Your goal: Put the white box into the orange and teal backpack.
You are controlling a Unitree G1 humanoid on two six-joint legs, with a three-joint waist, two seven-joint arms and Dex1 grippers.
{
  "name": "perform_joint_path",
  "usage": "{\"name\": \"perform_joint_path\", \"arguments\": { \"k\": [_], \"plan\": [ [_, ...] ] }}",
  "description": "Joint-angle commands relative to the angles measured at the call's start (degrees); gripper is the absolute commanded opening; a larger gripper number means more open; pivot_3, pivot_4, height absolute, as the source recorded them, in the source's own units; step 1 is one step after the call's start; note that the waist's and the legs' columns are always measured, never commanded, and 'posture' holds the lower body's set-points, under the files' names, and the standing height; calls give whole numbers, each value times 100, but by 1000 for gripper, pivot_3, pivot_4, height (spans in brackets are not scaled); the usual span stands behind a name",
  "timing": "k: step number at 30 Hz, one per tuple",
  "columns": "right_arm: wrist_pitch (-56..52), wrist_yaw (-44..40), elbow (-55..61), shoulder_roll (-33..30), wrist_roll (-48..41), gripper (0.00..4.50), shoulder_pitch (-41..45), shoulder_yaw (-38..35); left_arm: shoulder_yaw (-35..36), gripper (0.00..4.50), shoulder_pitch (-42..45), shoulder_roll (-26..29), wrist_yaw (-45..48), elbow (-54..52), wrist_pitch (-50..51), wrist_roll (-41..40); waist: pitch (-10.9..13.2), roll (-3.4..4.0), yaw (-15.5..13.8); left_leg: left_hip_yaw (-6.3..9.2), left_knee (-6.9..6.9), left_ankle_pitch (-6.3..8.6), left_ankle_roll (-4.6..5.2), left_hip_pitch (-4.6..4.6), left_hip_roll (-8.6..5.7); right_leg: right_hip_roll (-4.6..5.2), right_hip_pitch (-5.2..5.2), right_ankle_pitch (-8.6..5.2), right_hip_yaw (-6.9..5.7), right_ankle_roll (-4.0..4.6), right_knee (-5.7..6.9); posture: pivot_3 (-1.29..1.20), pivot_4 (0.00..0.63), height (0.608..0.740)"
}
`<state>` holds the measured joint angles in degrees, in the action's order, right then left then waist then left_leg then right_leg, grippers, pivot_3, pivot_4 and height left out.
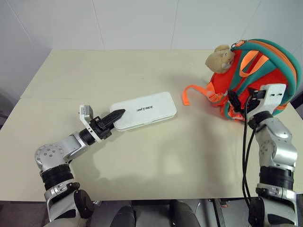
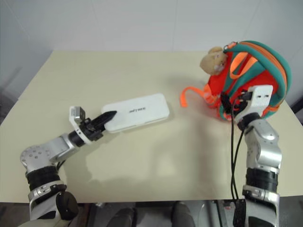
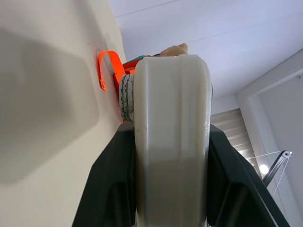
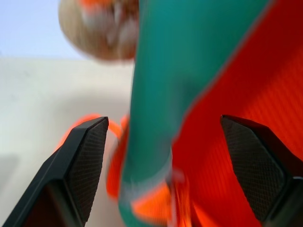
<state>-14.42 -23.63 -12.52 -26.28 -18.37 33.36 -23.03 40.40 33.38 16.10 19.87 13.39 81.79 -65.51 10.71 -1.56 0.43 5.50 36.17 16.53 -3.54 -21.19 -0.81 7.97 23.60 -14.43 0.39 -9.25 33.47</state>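
Gripping now: left claw (image 1: pixel 115 117) clamped on white box (image 1: pixel 144 110) short end
Box: likely stiff, light, slippery
Right claw (image 4: pixel 165 161): apart, astride teal strap (image 4: pixel 189 61) of orange and teal backpack (image 1: pixel 265 61)

Silver arms with black joint bands; left gripper (image 1: pixel 116 116) and right gripper (image 1: pixel 234 100) have black fingers (image 4: pixel 85 156), their pads cross-hatched. White wrist blocks. Black cables run along the right forearm.

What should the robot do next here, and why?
Probably close the right gripper on the teal strap of the orange and teal backpack: its fingers stand wide open either side of that strap, close to the fabric. The left gripper already clamps one end of the white box, so the bag likely needs holding first.
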Motion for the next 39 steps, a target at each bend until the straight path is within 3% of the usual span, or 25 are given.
{"name": "perform_joint_path", "arguments": {
  "k": [1, 7, 14, 17, 27, 35, 39],
  "plan": [
    [398, -116, -382, -139, -64, 4500, 283, -55, 44, 1326, -60, 2, -71, -310, -28, -383, 0, 0, -1, 0, 0, 0, 0, 0, 0, 0, 0, 0, 0, 0, -2, 0, 150, 740],
    [590, 19, -1283, -222, 277, 4500, 854, 283, -5, 1326, -194, -21, -264, -432, -88, -587, 1, 2, 5, -2, 0, -1, -2, -2, -1, 1, 0, 0, 1, -1, -4, 0, 150, 740],
    [607, 1, -1252, -70, 228, 4500, 936, 494, -104, 1326, -366, -12, -416, -557, -179, -847, 1, 2, 20, -2, -1, -2, -3, -4, -1, 2, 1, 0, 1, 0, -6, 0, 150, 740],
    [658, -42, -1205, -48, 226, 3938, 918, 542, -154, 1326, -436, -2, -473, -589, -222, -934, 1, 2, 20, -2, -1, -2, -4, -4, -1, 1, 1, 0, 1, 0, -7, 0, 150, 740],
    [752, -18, -1264, -62, 242, 573, 984, 619, -364, 1326, -475, 97, -551, -528, -382, -1095, 1, 2, 61, -2, -1, -2, -4, -3, -1, 1, 1, 0, 1, 0, -6, 0, 150, 740],
    [484, -326, -697, -24, 5, 526, 880, 741, -443, 1326, -421, 324, -512, -374, -486, -1088, 2, 3, 124, -1, -1, -2, -4, -4, 0, 1, 2, 0, 1, -1, -5, 0, 150, 740],
    [-14, -724, 223, -1, -392, 526, 621, 904, -405, 1326, -335, 653, -406, -171, -635, -986, 2, 3, 125, -1, -7, -2, -4, -3, 3, -3, 7, 0, 2, 0, -5, 0, 150, 740]
  ]
}}
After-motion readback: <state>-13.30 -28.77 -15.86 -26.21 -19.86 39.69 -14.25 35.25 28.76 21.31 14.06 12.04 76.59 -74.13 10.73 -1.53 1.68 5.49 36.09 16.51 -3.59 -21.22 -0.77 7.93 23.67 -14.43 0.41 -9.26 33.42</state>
